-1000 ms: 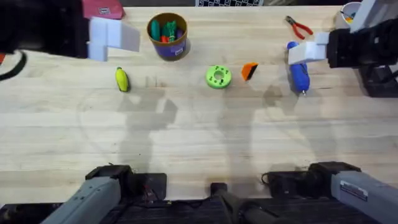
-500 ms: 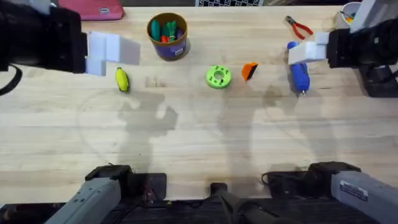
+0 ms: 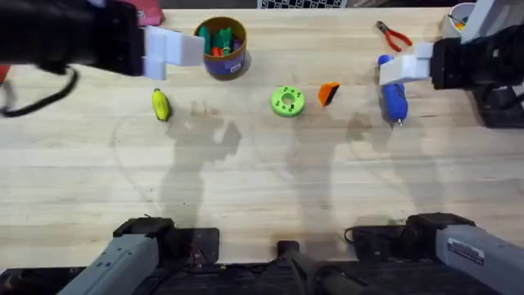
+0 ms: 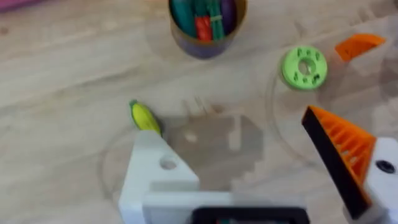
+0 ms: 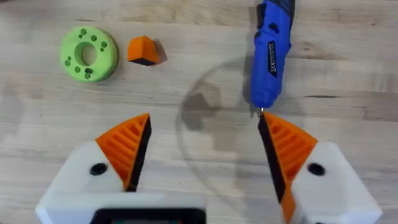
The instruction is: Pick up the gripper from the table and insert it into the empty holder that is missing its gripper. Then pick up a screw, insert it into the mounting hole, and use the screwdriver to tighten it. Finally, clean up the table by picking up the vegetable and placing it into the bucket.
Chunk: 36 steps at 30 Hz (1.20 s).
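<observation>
Left arm: it is reaching in from the left edge of the overhead view, raised close under the camera and looking large and dark, its white finger bases pointing right toward the bucket (image 3: 221, 47).
Left gripper (image 4: 249, 155): it is hanging above the table with its jaws spread wide; one finger is carrying an orange ribbed pad (image 4: 339, 152), while the other is showing as the empty holder (image 4: 155, 171), a bare white base with a small hole and nothing between the two.
Right arm: it is coming in from the right edge of the overhead view, held over the far right part of the table, its white finger base sitting above the top end of the screwdriver (image 3: 394, 92).
Right gripper (image 5: 202, 149): it is hovering with both orange pads spread apart, gripping nothing; the screwdriver's metal tip is pointing at the gap, close to one pad.
Gripper (image 3: 328, 93): the loose orange wedge is lying on the wood just right of the lime-green disc (image 3: 287, 101) and left of the screwdriver, apart from both.
Vegetable (image 3: 160, 105): it is lying on the table left of centre, below the left arm's fingers, well apart from the bucket.
Bucket contents: green and red pieces are standing inside.
Pliers (image 3: 394, 36): they are resting near the far edge, beyond the screwdriver.
</observation>
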Each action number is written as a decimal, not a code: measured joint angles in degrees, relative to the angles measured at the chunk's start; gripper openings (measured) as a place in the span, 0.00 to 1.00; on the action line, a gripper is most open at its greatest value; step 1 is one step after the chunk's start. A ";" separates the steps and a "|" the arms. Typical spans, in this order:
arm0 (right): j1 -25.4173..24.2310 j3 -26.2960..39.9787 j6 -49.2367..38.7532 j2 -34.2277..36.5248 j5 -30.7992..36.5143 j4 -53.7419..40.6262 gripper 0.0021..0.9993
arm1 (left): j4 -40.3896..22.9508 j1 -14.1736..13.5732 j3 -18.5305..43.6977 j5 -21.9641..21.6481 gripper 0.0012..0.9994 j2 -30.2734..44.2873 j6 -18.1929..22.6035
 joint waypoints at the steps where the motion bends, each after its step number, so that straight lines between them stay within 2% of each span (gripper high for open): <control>1: 0.00 0.00 0.00 0.00 0.02 0.00 1.00 | 3.26 0.00 -2.17 0.38 0.99 -0.33 0.05; 5: 0.00 0.00 0.00 0.00 0.02 -0.01 0.99 | 18.70 0.00 -14.02 3.44 0.99 -3.63 0.07; 10: 0.00 0.00 -0.02 0.00 0.02 -0.04 0.99 | 37.20 0.00 -29.54 9.03 0.99 -11.24 0.13; 18: 0.00 0.00 0.00 0.00 0.02 -0.03 0.99 | 60.52 1.70 -50.23 16.34 0.99 -25.71 -0.50; 23: 0.00 0.00 0.00 0.00 0.02 -0.04 0.99 | 68.99 1.72 -60.72 18.00 0.99 -35.52 -1.92; 29: 0.00 0.00 0.00 0.00 0.02 -0.07 0.99 | 74.92 1.72 -70.43 18.85 0.99 -46.01 -3.81; 32: 0.00 0.00 0.00 0.00 0.02 -0.07 0.99 | 74.85 1.72 -72.99 19.03 0.99 -50.06 -5.73; 36: 0.00 0.00 0.00 0.00 0.02 -0.07 0.99 | 74.61 1.72 -73.25 19.27 0.99 -54.10 -7.42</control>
